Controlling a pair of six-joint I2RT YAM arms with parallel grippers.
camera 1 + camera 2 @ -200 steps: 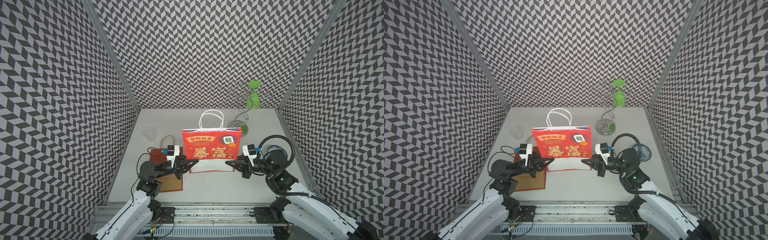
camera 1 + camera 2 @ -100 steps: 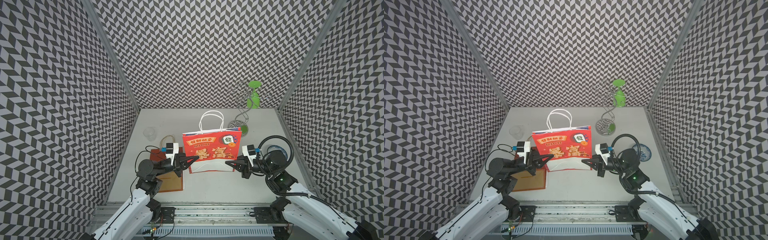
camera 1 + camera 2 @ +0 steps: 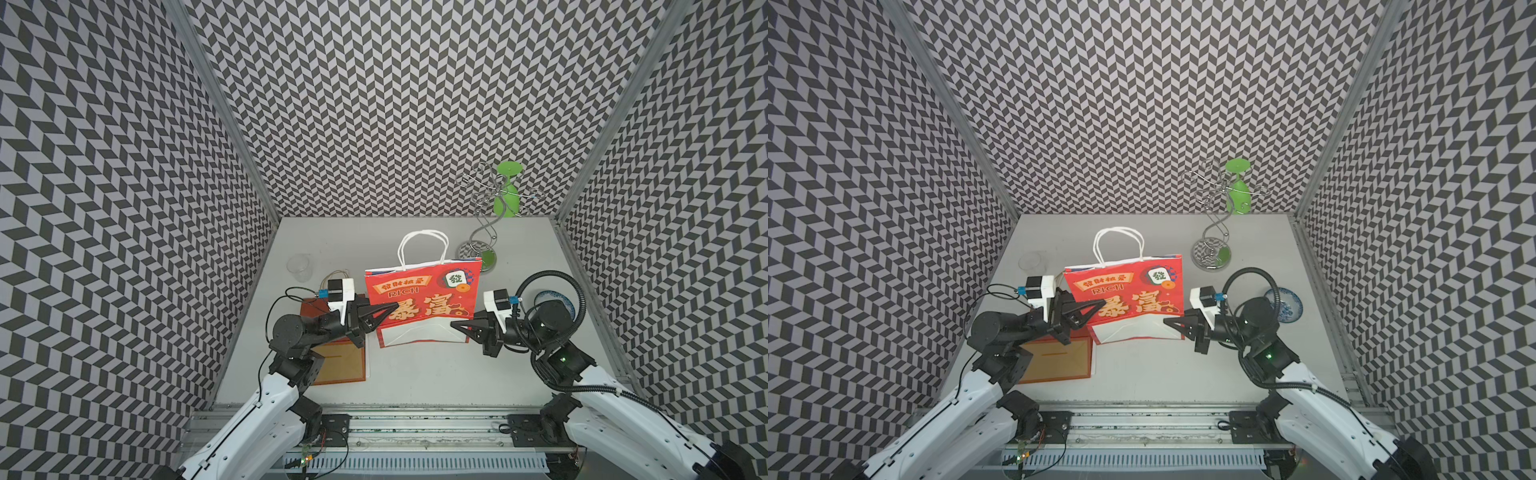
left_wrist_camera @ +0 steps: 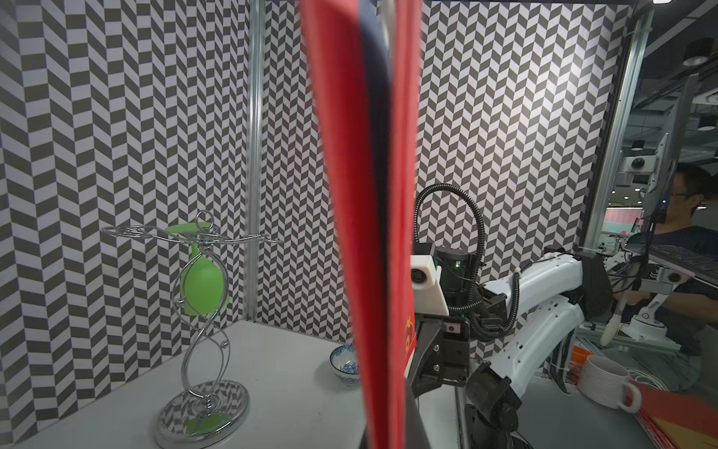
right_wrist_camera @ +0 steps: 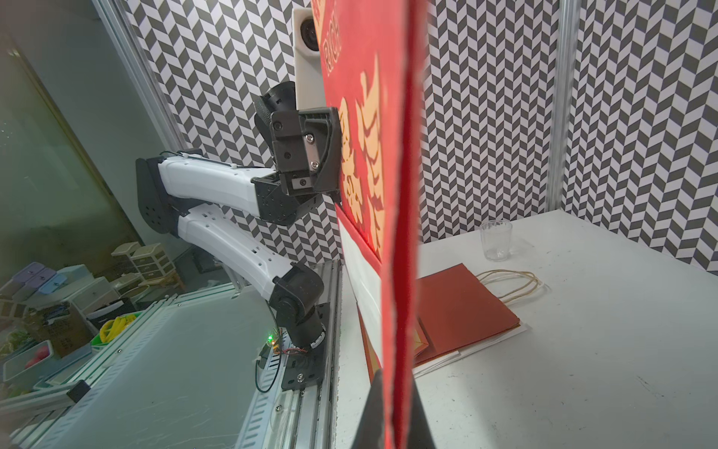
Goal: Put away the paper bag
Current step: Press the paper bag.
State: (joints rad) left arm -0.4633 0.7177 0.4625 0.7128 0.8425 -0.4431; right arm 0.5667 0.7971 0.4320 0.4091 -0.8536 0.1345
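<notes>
paper bag [image 3: 424, 291] upright, folded flat, at centre of frame in both top views. left gripper [image 3: 394, 306] clamps tight on its left edge; right gripper [image 3: 454, 323] clamps tight on its lower right edge. flat brown bag [image 3: 338, 359] lies on the table at lower left of it.
</notes>
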